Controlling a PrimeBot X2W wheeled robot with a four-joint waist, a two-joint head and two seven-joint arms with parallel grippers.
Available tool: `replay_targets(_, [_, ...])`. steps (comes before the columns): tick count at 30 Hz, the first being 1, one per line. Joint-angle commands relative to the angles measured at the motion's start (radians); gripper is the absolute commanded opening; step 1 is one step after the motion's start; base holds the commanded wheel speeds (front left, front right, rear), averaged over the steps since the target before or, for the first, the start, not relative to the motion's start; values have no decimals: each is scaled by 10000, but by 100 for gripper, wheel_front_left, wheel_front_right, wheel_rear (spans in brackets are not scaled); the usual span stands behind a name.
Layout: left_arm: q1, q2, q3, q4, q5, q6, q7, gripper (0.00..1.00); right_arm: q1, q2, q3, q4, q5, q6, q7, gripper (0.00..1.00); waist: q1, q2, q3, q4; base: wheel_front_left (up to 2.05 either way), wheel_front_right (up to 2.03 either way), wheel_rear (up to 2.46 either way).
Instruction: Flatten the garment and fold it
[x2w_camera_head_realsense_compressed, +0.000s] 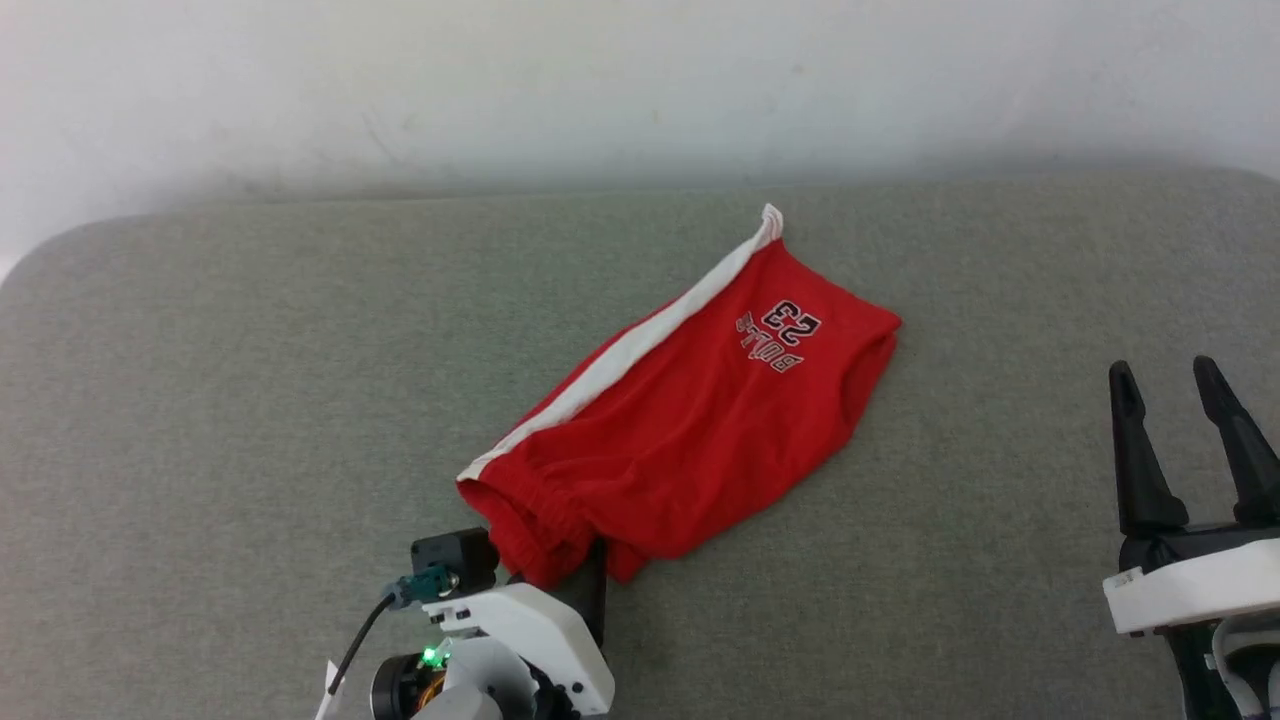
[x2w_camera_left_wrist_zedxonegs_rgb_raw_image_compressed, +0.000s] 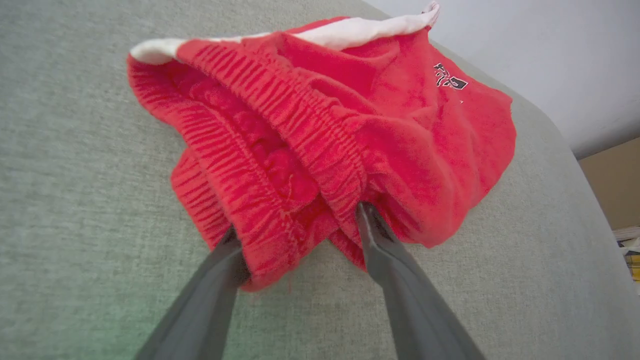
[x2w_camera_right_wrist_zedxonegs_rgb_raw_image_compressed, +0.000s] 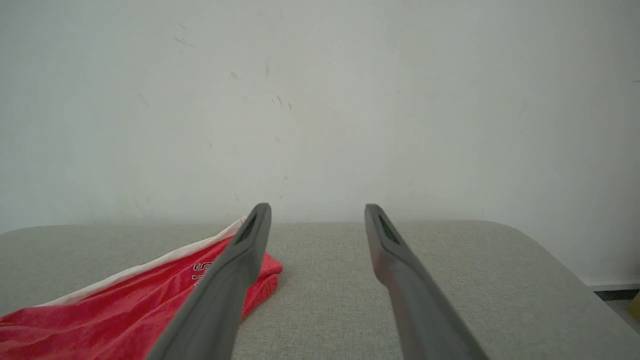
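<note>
Grey fabric surface (x2w_camera_head_realsense_compressed: 250, 400), white wall (x2w_camera_head_realsense_compressed: 600, 80) behind. The small red soft shorts with white side stripe (x2w_camera_head_realsense_compressed: 690, 420) lie diagonally mid-frame. My left pincer (x2w_camera_left_wrist_zedxonegs_rgb_raw_image_compressed: 297, 219) gapes wide, straddling the waistband (x2w_camera_left_wrist_zedxonegs_rgb_raw_image_compressed: 310, 135), nothing gripped. My right pincer (x2w_camera_head_realsense_compressed: 1163, 368), lower right, is equally wide and empty.

We read "23" in dark, white-edged numerals on one leg of the red shorts (x2w_camera_head_realsense_compressed: 680, 430), with "BULLS" arched just beside it; in the head view this print (x2w_camera_head_realsense_compressed: 781, 337) stands upside down, one letter of the word creased; in the left wrist view the same print (x2w_camera_left_wrist_zedxonegs_rgb_raw_image_compressed: 450, 77) is too folded and small to read; in the right wrist view we make out a lone letter "S" (x2w_camera_right_wrist_zedxonegs_rgb_raw_image_compressed: 202, 272) on the red fabric.
</note>
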Motion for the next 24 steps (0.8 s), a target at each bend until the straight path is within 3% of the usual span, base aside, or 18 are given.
replay_targets(1, [-131,-34,50,140,-86,-4,28,100,97,84,-6,-55,-26,-19,-21,100,-1,0,233,-236,0,0,0])
replay_targets(9, [-438,-116,-73,1108,9,20,130,100,-18,98,146,-49,-14,-19,30,100,-1,0,591,-365,0,0,0])
replay_targets(10, [-488,-116,-173,1228,61,-25,202,36,-74,34,229,-52,6,-19,100,100,-1,0,631,-340,0,0,0])
replay_targets(11, [-524,-119,-304,1315,104,-128,298,0,-161,-67,344,-46,15,-19,204,100,-1,0,669,-301,0,0,0])
replay_targets(18, [-848,-196,-722,1489,481,-472,152,0,-1220,-832,1096,530,225,-19,1934,100,-1,0,896,358,0,0,0])
replay_targets(24, [-1243,-343,-1132,1073,937,-713,-98,0,-3196,-1308,1749,2301,1114,-19,4640,100,-1,0,1222,1154,0,0,0])
